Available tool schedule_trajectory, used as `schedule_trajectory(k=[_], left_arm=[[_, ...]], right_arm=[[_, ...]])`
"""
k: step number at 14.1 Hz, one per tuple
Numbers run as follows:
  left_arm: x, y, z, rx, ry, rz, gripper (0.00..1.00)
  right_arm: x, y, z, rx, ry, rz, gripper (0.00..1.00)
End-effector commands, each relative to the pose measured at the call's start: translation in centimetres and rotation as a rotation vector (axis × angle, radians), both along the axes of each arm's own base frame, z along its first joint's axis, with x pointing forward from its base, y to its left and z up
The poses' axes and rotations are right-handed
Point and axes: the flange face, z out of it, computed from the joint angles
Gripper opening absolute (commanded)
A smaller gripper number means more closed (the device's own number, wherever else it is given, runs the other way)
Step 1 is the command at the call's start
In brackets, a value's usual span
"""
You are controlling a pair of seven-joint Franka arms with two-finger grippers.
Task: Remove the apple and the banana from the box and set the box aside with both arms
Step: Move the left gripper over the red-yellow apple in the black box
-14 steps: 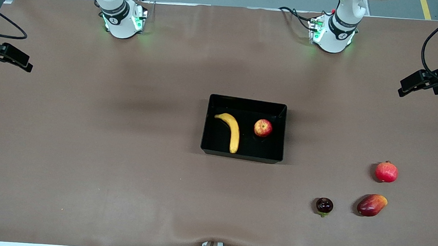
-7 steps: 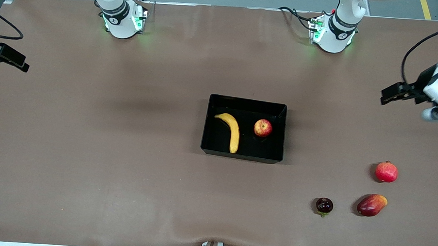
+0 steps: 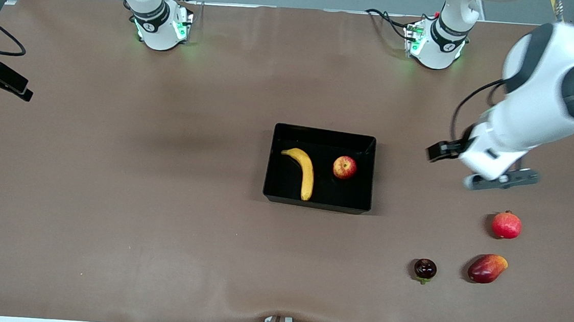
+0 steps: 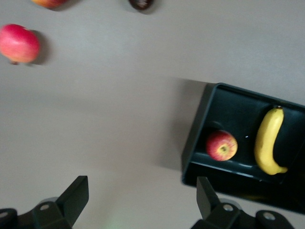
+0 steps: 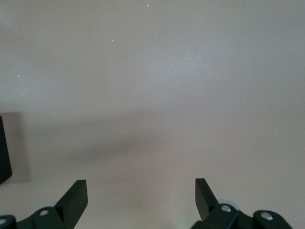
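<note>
Opening step, by the look of it: nothing lifted yet. Apple and banana both inside the black box, apart from each other, apple toward the left arm's end of the box, banana lying lengthwise toward the right arm's end. Box sitting about mid-table, all four low walls clear of anything else.

Left gripper up in the air over bare table beside the box, on the left arm's side of it, fingers spread wide and holding nothing; apple and box wall plain in the left wrist view. Right gripper at the right arm's end of the table, well apart from the box, fingers likewise spread wide and empty, over bare table, with only a dark sliver at the edge of the right wrist view, perhaps the box.

Next move, as a judgement: bring the left gripper over the apple, drop inside the wall without clipping the rim, close across the round body. Banana likely for the right arm, gripped across its middle. Box shifted only once emptied, one gripper per short wall.

Surface: brown matte covering, slightly rippled near the front camera. Nearer to that camera than the box, toward the left arm's end: pomegranate, mango and a small dark round fruit. Grey floor past the arm bases, cables along the table edges.
</note>
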Motion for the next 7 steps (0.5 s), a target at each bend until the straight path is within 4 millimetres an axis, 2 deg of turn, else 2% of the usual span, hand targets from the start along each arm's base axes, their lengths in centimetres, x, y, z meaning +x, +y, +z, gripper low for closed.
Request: schedule_trajectory(k=[1, 3, 6, 7], left_arm=[[1.9, -1.5, -2.3, -0.015, -0.018, 0.037, 1.0], [2.7, -3.4, -4.1, -0.021, -0.021, 0.06, 1.0], [3.3, -6.1, -5.8, -0.017, -0.012, 0.187, 1.0], [3.1, -7.6, -6.4, -0.013, -0.013, 0.198, 1.0]], right_arm=[[0.2, 0.3, -0.1, 0.0, 0.006, 0.003, 1.0], [0.2, 0.2, -0.2, 0.002, 0.012, 0.014, 1.0], [0.3, 0.3, -0.8, 0.003, 0.024, 0.017, 1.0], [0.3, 0.2, -0.9, 0.003, 0.026, 0.014, 1.0]])
